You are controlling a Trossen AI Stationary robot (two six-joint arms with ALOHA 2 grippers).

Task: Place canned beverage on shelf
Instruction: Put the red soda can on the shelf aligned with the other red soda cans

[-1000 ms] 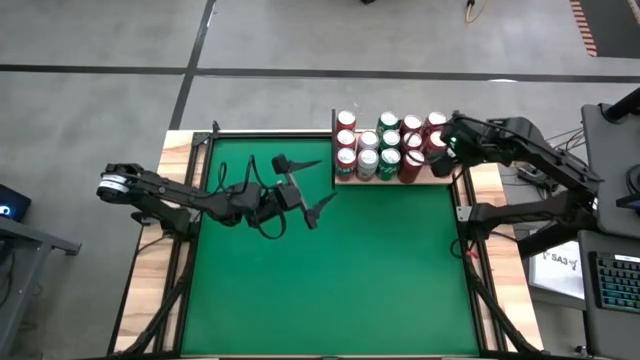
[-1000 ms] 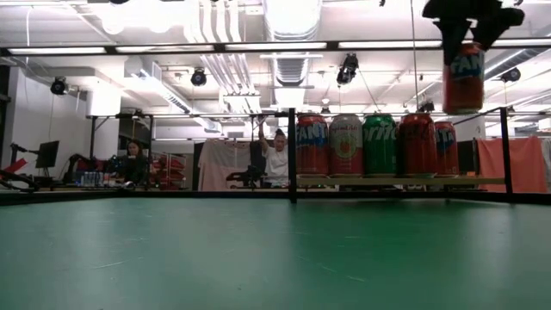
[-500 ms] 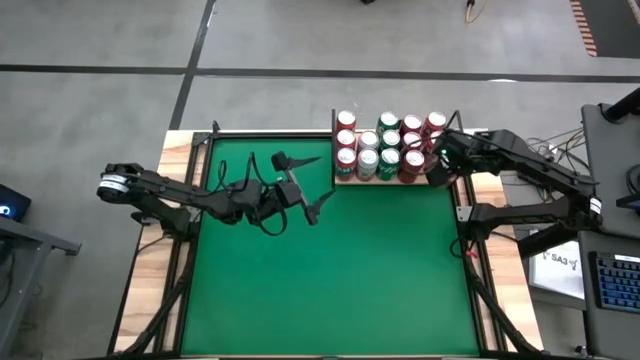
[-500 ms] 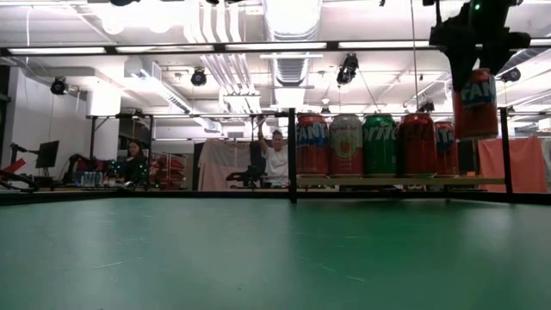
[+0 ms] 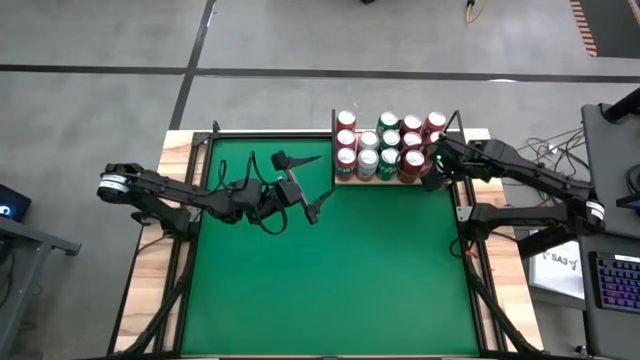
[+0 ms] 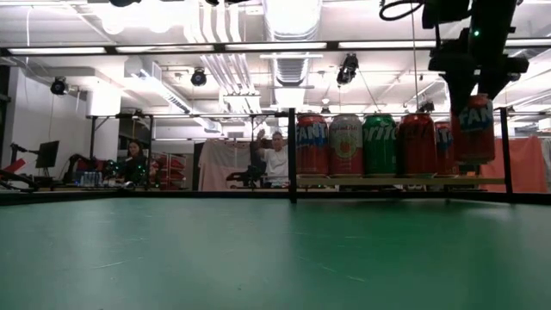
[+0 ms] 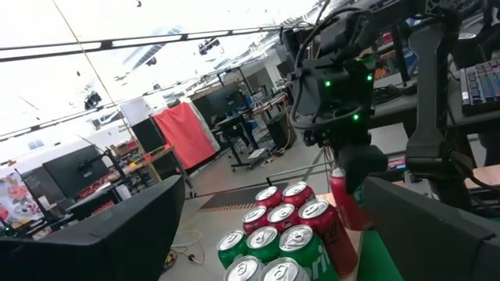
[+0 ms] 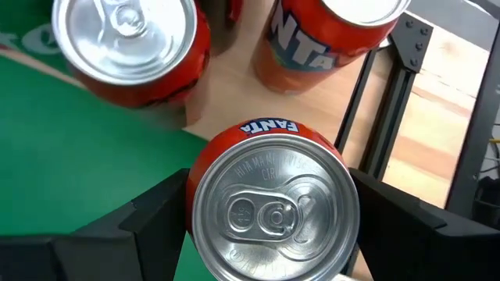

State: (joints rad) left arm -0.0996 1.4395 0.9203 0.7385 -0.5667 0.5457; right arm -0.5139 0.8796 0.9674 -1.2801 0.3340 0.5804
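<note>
the orange fanta can (image 8: 272, 209) is held from above by the right gripper (image 5: 436, 168), whose two dark fingers (image 8: 148, 221) squeeze it on both sides. the can hangs upright at the right front corner of the shelf (image 5: 345, 180), and in the low view its bottom sits a little above the pale wood board. part of it is over the green table (image 5: 330, 270) and part over the wood.

just beside it on the shelf stand many other cans (image 5: 385, 145), red, orange and green, packed close in rows. a red can (image 8: 129, 51) and another fanta can (image 8: 328, 35) are the nearest ones. a thin black rod (image 6: 505, 151) of the shelf stands close by the held can.

the left gripper (image 5: 305, 190) waits over the green table, close to the shelf's left front corner, with its fingers spread apart.

far behind the table, people (image 6: 275, 159) are in the room.
</note>
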